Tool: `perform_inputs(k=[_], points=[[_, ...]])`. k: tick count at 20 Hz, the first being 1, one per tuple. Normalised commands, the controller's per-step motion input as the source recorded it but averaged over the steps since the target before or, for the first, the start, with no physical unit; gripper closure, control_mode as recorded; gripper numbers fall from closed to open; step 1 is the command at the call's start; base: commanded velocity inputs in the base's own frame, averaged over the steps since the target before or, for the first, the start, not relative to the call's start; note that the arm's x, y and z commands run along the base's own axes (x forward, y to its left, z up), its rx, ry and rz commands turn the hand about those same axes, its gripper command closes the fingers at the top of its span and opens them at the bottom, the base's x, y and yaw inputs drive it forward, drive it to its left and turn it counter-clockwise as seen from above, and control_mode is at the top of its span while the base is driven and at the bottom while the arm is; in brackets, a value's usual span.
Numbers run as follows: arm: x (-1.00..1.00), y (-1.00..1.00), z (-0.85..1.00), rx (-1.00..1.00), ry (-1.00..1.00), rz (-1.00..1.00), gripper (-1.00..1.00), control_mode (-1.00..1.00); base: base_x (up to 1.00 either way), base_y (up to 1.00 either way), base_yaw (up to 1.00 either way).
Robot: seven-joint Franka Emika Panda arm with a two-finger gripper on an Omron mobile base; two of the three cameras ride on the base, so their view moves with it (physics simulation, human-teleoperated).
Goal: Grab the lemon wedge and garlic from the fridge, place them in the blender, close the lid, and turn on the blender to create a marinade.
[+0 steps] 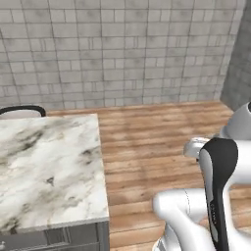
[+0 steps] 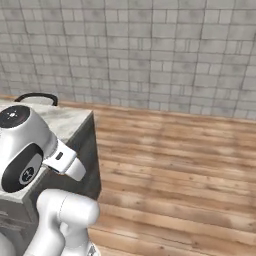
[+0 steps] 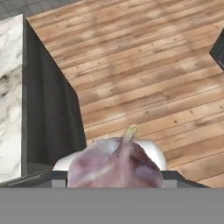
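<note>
Garlic (image 3: pixel 116 164) clamped in pincer (image 3: pixel 114 175) — purple bulb fills bottom of hand view, stem tip pointing away from hand. Marble counter (image 1: pixel 49 166) to arm's left, corner just beside it, wood floor (image 2: pixel 175 165) below. Blender unseen — its direction from pincer cannot be told; carry likely next.

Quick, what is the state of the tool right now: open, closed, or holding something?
Tool: closed on the garlic, which sits between its tips above the wooden floor.
</note>
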Motion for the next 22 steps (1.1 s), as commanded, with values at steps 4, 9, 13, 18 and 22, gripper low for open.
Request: perform_inputs(k=[4,9,13,18,22], points=[[0.00,0.00,0.00,0.00,0.00,0.00,1.00,1.00,-0.11,-0.03,0.86],[0.00,0.00,0.00,0.00,0.00,0.00,1.00,1.00,-0.15,-0.02,0.84],[0.00,0.00,0.00,0.00,0.00,0.00,1.00,1.00,-0.06,0.02,0.80],[0.00,0.00,0.00,0.00,0.00,0.00,1.00,1.00,-0.04,0.12,0.76],[0.00,0.00,0.00,0.00,0.00,0.00,1.00,1.00,0.41,0.74,0.50]])
